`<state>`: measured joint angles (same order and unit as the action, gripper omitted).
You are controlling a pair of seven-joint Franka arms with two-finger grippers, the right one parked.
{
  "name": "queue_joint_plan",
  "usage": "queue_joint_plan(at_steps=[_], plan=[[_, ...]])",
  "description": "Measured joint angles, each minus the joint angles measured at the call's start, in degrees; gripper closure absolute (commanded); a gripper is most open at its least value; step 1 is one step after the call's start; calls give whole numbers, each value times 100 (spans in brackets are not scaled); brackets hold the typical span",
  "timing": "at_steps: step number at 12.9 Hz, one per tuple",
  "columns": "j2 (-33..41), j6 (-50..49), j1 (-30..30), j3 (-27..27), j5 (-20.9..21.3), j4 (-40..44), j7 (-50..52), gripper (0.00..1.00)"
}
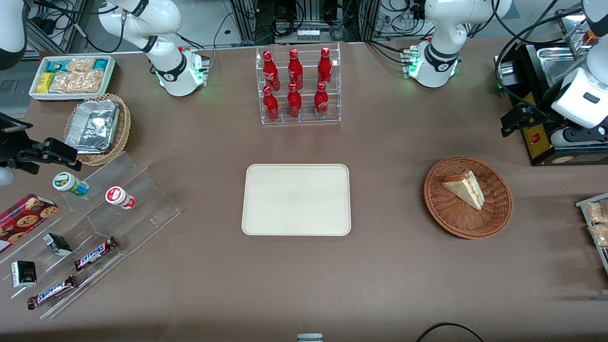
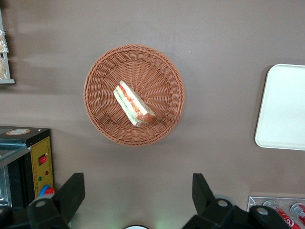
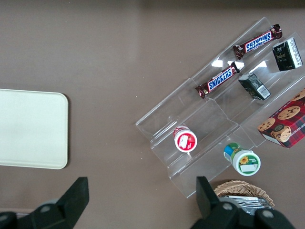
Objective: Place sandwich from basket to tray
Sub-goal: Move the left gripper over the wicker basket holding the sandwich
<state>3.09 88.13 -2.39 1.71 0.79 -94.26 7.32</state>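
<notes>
Toward the parked arm's end of the desk (image 1: 380,266), a white bin of snack packets (image 1: 72,76) is sitting farther from the front camera than a light wicker basket (image 1: 121,130) holding a foil container (image 1: 92,126). Nearer the camera, a clear stepped stand (image 1: 118,209) is carrying 2 small tubs (image 1: 71,184), 2 Snickers bars (image 1: 95,252), 2 small dark boxes (image 1: 58,244) and a cookie box (image 1: 23,219).

At the middle of the desk, a clear rack (image 1: 300,84) is holding 6 red bottles (image 1: 295,69). The tray (image 1: 297,199) is lying flat nearer the camera than that rack, with nothing on it.

Toward the working arm's end, the basket (image 1: 451,216) is resting on the desk, well apart from the tray. The sandwich (image 1: 464,189) is lying inside the basket, its pale bread face up and its red filling edge showing; in the left wrist view the sandwich (image 2: 134,103) is sitting near the basket's (image 2: 102,71) middle.

The gripper (image 2: 136,193) is hovering high above the desk beside the basket, its fingers (image 2: 71,193) spread wide and holding nothing.
</notes>
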Motion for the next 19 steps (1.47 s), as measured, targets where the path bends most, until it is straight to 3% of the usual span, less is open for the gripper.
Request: queue_joint_plan(at_steps=[13,19], plan=[[-220,35,61,-64,9,-12,4,0],[-723,231,607,-202,3,-289,239,0]])
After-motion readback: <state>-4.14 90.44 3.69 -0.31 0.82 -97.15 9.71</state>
